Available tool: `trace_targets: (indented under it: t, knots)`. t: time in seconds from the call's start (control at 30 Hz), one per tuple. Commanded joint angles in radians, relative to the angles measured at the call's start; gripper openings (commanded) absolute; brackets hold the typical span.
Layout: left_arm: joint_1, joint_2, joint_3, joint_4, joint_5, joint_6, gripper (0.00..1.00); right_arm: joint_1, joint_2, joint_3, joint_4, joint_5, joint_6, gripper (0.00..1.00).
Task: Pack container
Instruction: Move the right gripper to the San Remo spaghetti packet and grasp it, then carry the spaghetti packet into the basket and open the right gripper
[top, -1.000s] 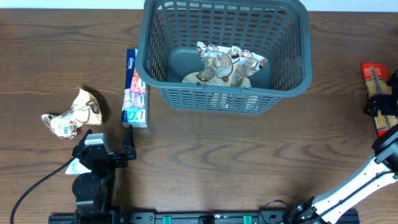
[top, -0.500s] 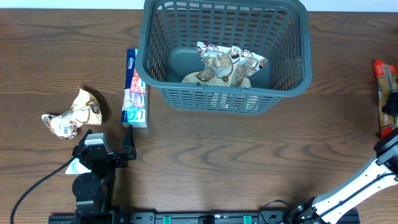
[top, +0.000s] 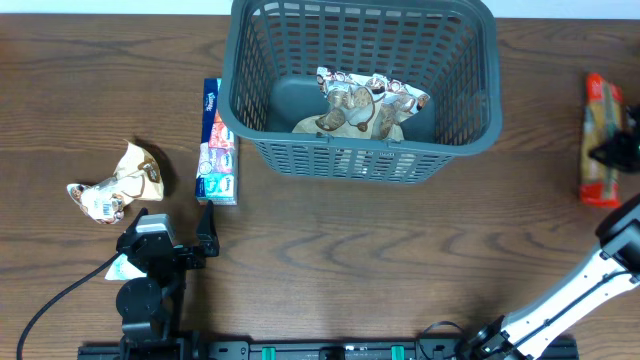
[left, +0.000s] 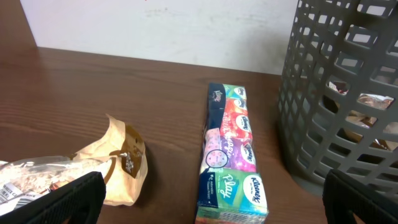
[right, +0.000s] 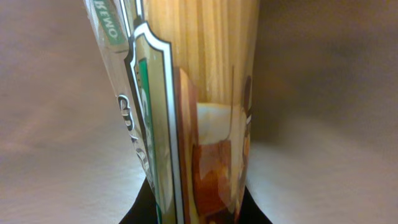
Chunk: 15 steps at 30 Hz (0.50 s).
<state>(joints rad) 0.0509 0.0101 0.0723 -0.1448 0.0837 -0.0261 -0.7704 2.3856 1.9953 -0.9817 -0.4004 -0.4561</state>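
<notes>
The container (top: 364, 150), a dark grey slotted basket, stands at the far middle of the wooden table (top: 400, 260), with a few brown and white snack packets (top: 365, 105) lying in its middle. Just beside its left wall lies a long pack of tissues (top: 218, 140), close to it but seemingly not touching. Further left is a crumpled tan packet (top: 120, 180). The left gripper (top: 168, 240) sits low at the near left, its jaws spread wide and empty, facing the tissues and the crumpled packet. Far to the right, well apart from the container, the right gripper (top: 615, 152) is clenched across a long packet of spaghetti (top: 598, 120) with red ends. Whether that packet rests on the table or hangs above it, I cannot tell.
</notes>
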Motion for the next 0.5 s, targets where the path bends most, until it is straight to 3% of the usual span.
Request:
trace_targets:
  t: [0.0, 0.3, 0.47]
  knots:
    - [0.005, -0.007, -0.029, -0.005, 0.014, -0.002, 0.99, 0.081, -0.010, 0.124, -0.003, -0.376, 0.062, 0.01]
    - [0.005, -0.007, -0.029, -0.005, 0.014, -0.002, 0.99, 0.238, -0.158, 0.476, -0.006, -0.442, 0.225, 0.01]
    - [0.005, -0.007, -0.029, -0.005, 0.014, -0.002, 0.99, 0.319, -0.264, 0.569, -0.006, -0.475, 0.302, 0.01]
